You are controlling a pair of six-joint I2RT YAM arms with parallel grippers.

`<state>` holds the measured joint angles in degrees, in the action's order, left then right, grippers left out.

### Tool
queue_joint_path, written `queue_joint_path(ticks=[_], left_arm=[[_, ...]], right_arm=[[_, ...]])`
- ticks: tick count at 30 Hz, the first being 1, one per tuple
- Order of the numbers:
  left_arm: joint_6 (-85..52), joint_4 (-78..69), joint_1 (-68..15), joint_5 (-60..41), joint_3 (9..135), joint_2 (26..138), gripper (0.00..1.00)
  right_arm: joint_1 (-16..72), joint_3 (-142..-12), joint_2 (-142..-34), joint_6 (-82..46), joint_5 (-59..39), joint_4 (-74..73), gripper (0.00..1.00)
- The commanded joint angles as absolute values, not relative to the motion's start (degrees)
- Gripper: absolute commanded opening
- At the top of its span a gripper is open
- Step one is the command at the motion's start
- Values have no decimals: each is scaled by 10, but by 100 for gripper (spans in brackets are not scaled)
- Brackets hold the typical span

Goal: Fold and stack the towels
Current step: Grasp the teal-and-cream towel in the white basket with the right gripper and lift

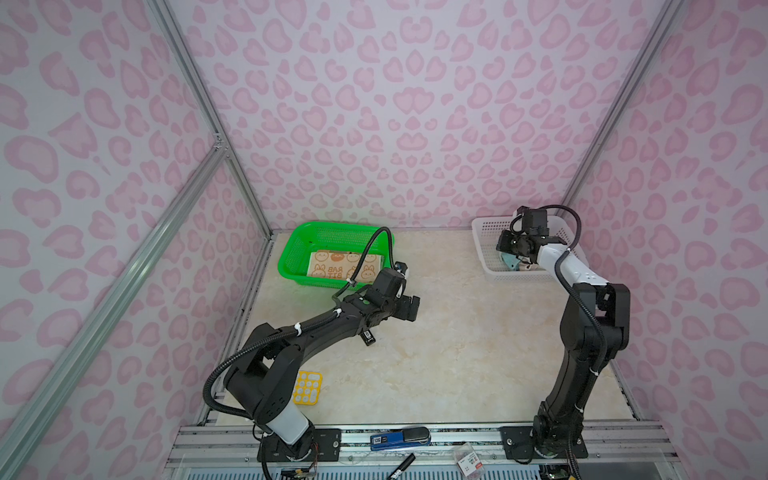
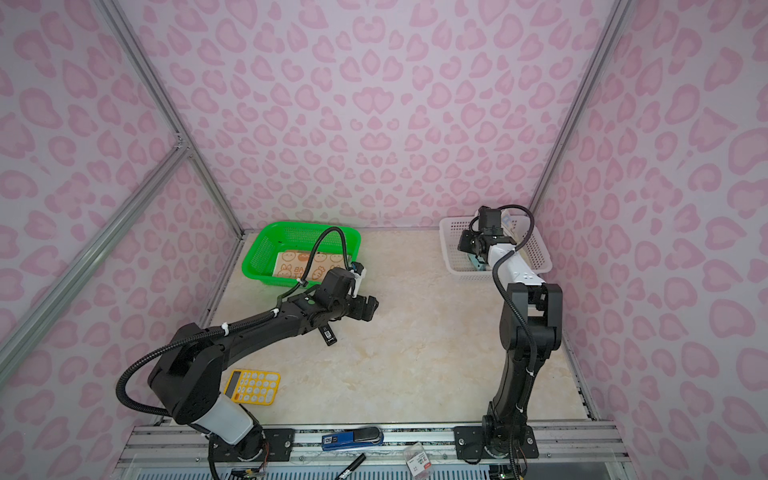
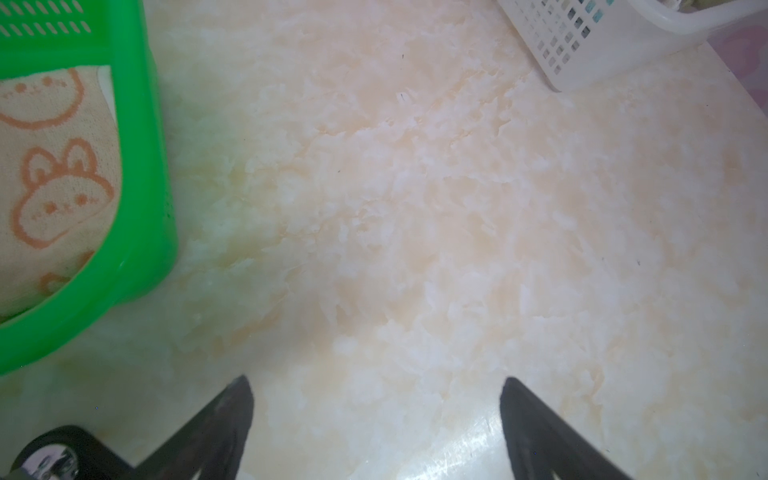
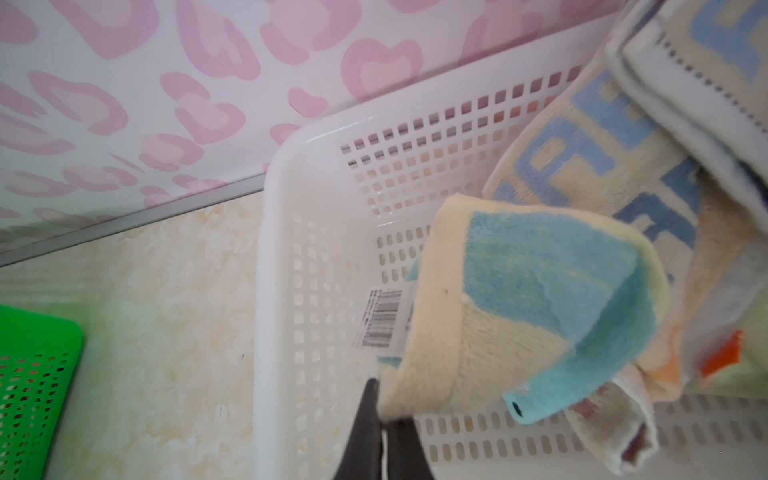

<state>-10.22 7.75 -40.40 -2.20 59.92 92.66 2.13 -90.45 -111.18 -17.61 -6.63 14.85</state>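
- The right fingers [image 4: 365, 428] are pressed together on the cream edge of the light blue towel [image 4: 540, 282], pinching it at the corner nearest the wrist camera.
- That towel is inside the white basket [image 4: 316, 174], near one of its corners. It curls up from the pinched edge and lies over the other cloths.
- A barcode label [image 4: 380, 320] is attached to the towel just beside the pinched edge.
- Behind the blue towel lies a cream towel with blue letters [image 4: 582, 166], and against it a folded cloth with a white stitched border [image 4: 685, 83]. An orange patch [image 4: 723, 357] shows among the pile, but I cannot tell which cloth it belongs to.
- In both top views the right arm bends down into the white basket [image 1: 486, 232] at the far right corner of the counter [image 1: 457, 332], and a bit of blue towel [image 2: 476, 262] shows under the wrist.
- The left fingers [image 3: 224, 428] are spread wide, holding nothing, above bare counter just beside the green basket [image 3: 141, 166].
- A beige rabbit towel [image 1: 332, 266] lies flat in the green basket [image 2: 257, 249] at the far left of the counter.
- A yellow calculator [image 2: 253, 386] rests on the counter near the left arm's base, well apart from both baskets.
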Motion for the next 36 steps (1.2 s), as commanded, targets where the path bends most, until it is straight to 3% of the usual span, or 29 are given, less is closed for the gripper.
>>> queue_joint_path(ticks=[1, 10, 20, 36], left_arm=[[-100, 73, -405, -18, 600, 931, 95], [-101, 78, -407, -19, 599, 931, 95], [-103, 75, -408, -6, 599, 930, 99], [-97, 56, -410, 41, 584, 889, 98]], right_arm=[[20, -892, -1089, -158, -70, 118, 0], [18, -858, -1012, -139, -77, 112, 0], [35, -912, -905, -109, -110, 157, 0], [232, -978, -781, -11, -107, 223, 0]])
